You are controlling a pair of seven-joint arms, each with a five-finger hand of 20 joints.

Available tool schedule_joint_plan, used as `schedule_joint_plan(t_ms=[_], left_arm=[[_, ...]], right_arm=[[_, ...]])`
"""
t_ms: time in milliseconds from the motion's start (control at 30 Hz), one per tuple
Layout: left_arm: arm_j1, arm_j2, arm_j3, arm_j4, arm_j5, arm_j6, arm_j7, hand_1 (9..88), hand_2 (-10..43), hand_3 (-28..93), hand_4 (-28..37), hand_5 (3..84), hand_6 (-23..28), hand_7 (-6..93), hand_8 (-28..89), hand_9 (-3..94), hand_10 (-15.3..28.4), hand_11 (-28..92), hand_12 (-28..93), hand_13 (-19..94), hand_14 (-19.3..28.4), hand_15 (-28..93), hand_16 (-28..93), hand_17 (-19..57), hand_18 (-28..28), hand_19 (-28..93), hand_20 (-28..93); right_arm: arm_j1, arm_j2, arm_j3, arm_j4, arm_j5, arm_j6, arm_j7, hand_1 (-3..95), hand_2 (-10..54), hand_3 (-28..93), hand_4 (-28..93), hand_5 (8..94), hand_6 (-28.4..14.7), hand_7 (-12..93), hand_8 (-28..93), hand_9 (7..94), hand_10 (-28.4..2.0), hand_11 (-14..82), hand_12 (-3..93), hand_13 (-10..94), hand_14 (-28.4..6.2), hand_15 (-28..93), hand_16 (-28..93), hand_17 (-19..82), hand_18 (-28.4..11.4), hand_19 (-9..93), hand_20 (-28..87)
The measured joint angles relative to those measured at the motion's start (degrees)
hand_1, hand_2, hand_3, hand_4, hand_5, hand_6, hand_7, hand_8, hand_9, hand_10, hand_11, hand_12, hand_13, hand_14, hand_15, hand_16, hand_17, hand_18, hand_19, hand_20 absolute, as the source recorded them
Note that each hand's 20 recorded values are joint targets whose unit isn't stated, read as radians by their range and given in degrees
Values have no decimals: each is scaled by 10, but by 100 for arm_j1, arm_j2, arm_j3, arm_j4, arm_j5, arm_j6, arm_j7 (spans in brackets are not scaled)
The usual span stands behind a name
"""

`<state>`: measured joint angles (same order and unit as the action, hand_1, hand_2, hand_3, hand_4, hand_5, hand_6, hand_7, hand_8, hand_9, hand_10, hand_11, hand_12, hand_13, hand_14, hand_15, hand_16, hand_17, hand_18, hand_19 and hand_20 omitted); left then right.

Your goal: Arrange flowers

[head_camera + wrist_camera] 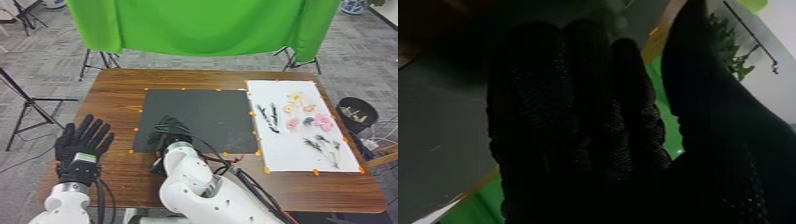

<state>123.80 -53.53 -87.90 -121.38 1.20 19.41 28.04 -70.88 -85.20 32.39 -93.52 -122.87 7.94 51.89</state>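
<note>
The flowers and stems lie on a white sheet (280,162) along the right side of the brown wooden desk (124,81). A yellow flower (296,96) is at the far part of the group, with two small peach-coloured flowers (309,108) just on its near side. Nearer still, a small pink flower (292,123), a blue-grey flower (308,121) and a larger pink flower (323,122) form a loose row from left to right. Two dark sprigs (274,120) lie along the left part of the sheet, and leafy dark stems (318,145) lie at its near right.

The right robot hand (171,127) is over the near left part of a dark grey mat (213,107), left of the white sheet. Its fingers are straight and close together, with the thumb apart from them; whether it touches the mat I cannot tell. The left robot hand (84,142) is left of the mat, with straight, spread fingers pointing toward the far side.

Orange tabs edge the mat and sheet. A green cloth (204,25) hangs beyond the desk, and a black bin (358,107) stands to its right.
</note>
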Motion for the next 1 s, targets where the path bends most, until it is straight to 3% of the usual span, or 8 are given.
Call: schedule_joint_plan(t_ms=[33, 100, 300, 433, 567, 700, 867, 1000], left_arm=[[-1, 0, 0, 0, -9, 4, 7, 241, 178, 727, -283, 404, 97, 121, -75, 343, 161, 251, 113, 258, 172, 436, -83, -58, 142, 368, 89], [-2, 0, 0, -2, -37, 10, 21, 241, 178, 726, -283, 404, 97, 124, -76, 340, 161, 252, 113, 257, 172, 439, -83, -58, 142, 369, 89], [30, -37, -12, -26, -99, 10, 130, 241, 178, 727, -283, 404, 99, 129, -77, 336, 161, 255, 111, 256, 171, 440, -84, -59, 143, 372, 88], [226, -168, -164, -122, -88, -42, 256, 241, 177, 724, -283, 415, 99, 134, -77, 336, 161, 255, 111, 255, 172, 439, -85, -58, 142, 371, 86], [477, -251, -314, -175, -10, -168, 298, 241, 176, 722, -283, 422, 100, 138, -78, 343, 162, 255, 111, 255, 172, 438, -84, -59, 143, 369, 86], [631, -266, -388, -215, 87, -217, 305, 242, 176, 721, -283, 427, 102, 138, -78, 347, 162, 256, 113, 256, 172, 437, -83, -59, 143, 367, 86], [715, -263, -458, -256, 100, -252, 385, 242, 176, 721, -283, 427, 101, 139, -78, 348, 162, 257, 114, 257, 172, 436, -83, -59, 143, 367, 86], [735, -256, -479, -262, 96, -287, 447, 242, 176, 720, -283, 427, 101, 141, -78, 350, 162, 260, 115, 257, 171, 437, -82, -60, 143, 367, 87]], right_arm=[[0, 0, 2, 0, 1, -7, 1, 359, -95, 838, -261, 519, -107, 771, -165, 740, -187, 428, 245, 777, -135, 545, 225, 336, -284, 740, 286], [0, 2, 5, 0, 4, -12, 1, 344, -95, 843, -266, 511, -114, 779, -261, 719, -197, 431, 244, 773, -134, 543, 224, 334, -284, 739, 290], [-2, 85, 40, -112, 76, -62, -21, 342, -95, 841, -274, 482, -122, 766, -282, 672, -211, 438, 239, 728, -144, 579, 219, 325, -284, 753, 304], [-22, 390, 145, -463, -24, 78, -465, 354, -95, 856, -274, 494, -110, 755, -282, 682, -197, 431, 226, 733, -138, 589, 214, 325, -279, 770, 304], [-125, 928, 346, -552, -1167, 1332, -1695, 352, -95, 868, -282, 497, -84, 639, -269, 671, -193, 346, 195, 707, -137, 575, 204, 306, -265, 770, 301], [-548, 1652, 1167, -988, -2502, 2354, -1915, 355, -95, 876, -282, 514, -70, 351, -181, 610, -180, 192, 154, 672, -132, 552, 191, 291, -243, 767, 304], [-1417, 2821, 2771, -1905, -2340, 2224, -1772, 326, -95, 859, -283, 478, -81, 209, -142, 524, -176, 130, 139, 602, -144, 522, 171, 266, -237, 761, 313], [-2140, 3564, 3845, -2229, -2057, 1421, -1417, 326, -95, 861, -283, 473, -85, 173, -124, 494, -178, 102, 138, 587, -146, 519, 167, 258, -236, 759, 322]])
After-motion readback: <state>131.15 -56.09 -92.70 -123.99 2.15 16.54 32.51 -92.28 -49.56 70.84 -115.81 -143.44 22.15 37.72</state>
